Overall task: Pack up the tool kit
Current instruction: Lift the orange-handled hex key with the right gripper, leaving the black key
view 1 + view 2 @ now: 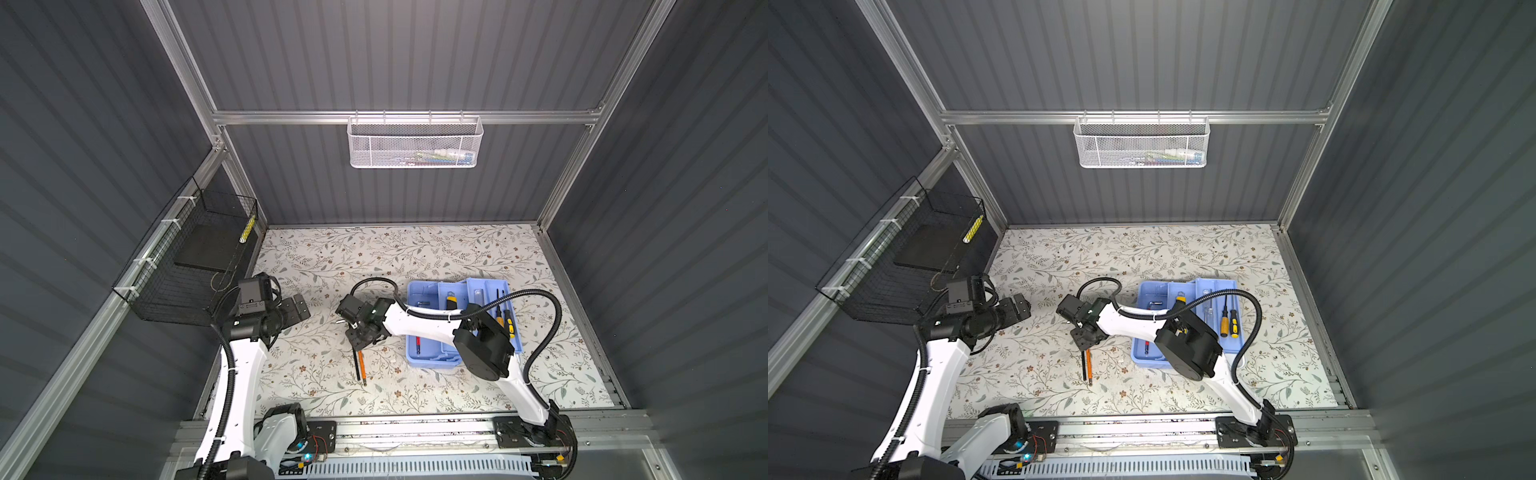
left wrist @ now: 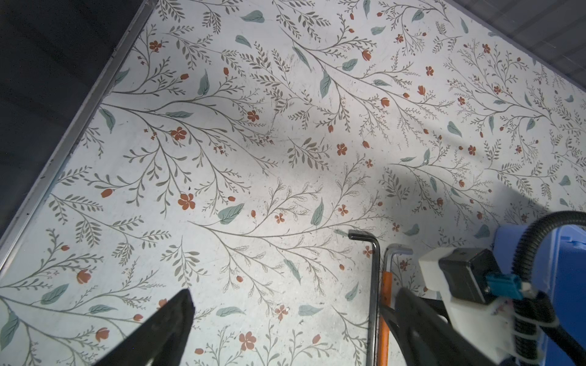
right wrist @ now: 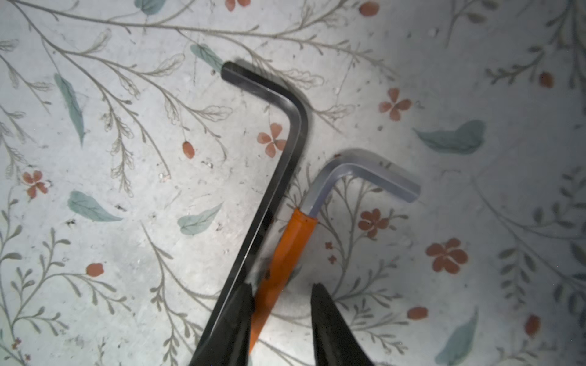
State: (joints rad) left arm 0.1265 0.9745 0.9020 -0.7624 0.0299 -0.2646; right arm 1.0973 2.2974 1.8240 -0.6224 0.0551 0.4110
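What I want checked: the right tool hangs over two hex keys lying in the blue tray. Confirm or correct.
Wrong: the black hex key and orange-sleeved hex key lie on the floral table, outside the blue tray; a top view shows it. The right tool hangs over them.

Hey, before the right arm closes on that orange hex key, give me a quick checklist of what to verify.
1. Right gripper over orange hex key: ok, jaws straddle its sleeve.
2. Grip made: not ok, a gap shows on one side.
3. Black hex key clear of jaws: not ok, it lies alongside, under one tip.
4. Blue tray has free room: ok, though partly hidden.
5. Left gripper out of the way: ok, open, off to the side.
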